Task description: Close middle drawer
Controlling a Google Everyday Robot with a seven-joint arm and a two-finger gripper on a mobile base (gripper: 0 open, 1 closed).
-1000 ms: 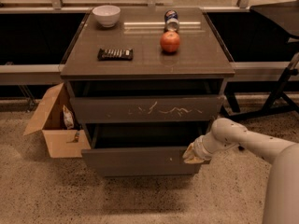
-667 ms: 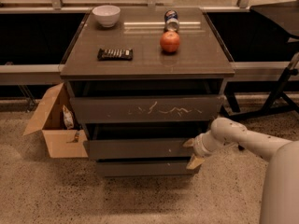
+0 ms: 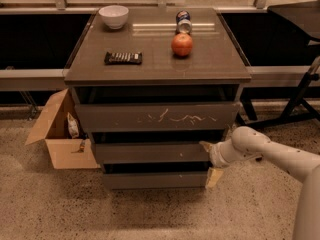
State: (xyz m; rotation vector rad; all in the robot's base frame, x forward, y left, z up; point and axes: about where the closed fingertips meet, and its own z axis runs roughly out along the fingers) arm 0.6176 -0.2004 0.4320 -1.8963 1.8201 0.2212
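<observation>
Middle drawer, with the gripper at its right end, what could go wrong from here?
The gripper sits at the far right end of the middle drawer, not its centre, so a push there may skew the drawer and jam it. Its lower finger hangs over the bottom drawer front and might catch on it. A hard shove could jolt the cabinet and roll the apple on top.

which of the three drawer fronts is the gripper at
The middle drawer, the shallow front with a tiny pale speck; the gripper sits at its right end. The top front is taller with white scratches; the bottom front has a tiny pale speck too.
</observation>
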